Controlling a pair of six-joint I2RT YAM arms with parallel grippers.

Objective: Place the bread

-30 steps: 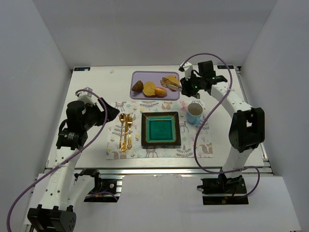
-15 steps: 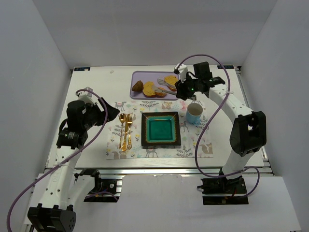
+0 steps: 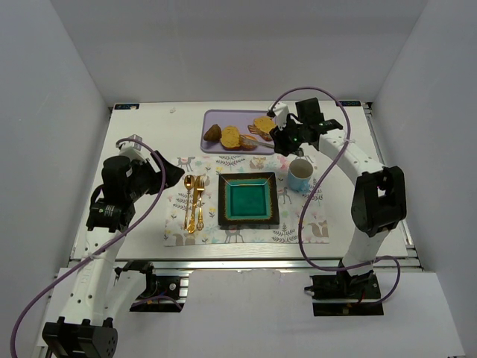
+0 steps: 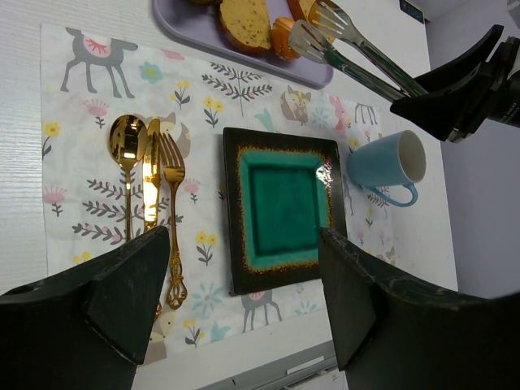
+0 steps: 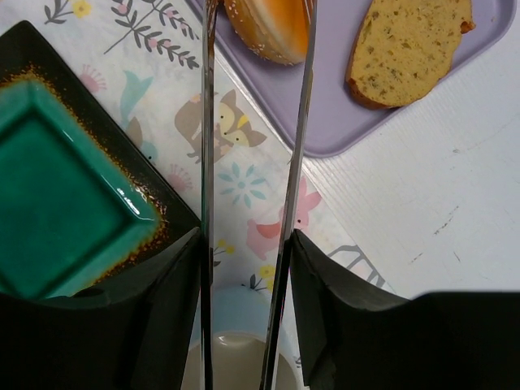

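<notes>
Several pieces of bread lie on a purple tray [image 3: 240,115] at the back: a dark roll [image 3: 213,133], a slice [image 3: 230,136], an orange bun [image 3: 247,142] and another slice [image 3: 264,123]. My right gripper [image 3: 287,139] is shut on metal tongs [image 3: 260,133]. In the right wrist view the tongs' arms [image 5: 302,122] run on either side of the bun [image 5: 268,28], with the slice [image 5: 406,49] to the right. The teal plate [image 3: 249,200] lies on the placemat with nothing on it. My left gripper [image 3: 168,173] is open and empty, above the placemat's left side [image 4: 244,301].
A blue cup [image 3: 300,174] stands right of the plate, just under my right wrist [image 5: 244,325]. Gold cutlery [image 3: 194,201] lies left of the plate. The patterned placemat [image 3: 298,224] covers the table's middle. White walls close in the table on three sides.
My right gripper has moved left and a little nearer with the tongs. Their tips have swung from the right-hand slice towards the orange bun. The left arm has not moved.
</notes>
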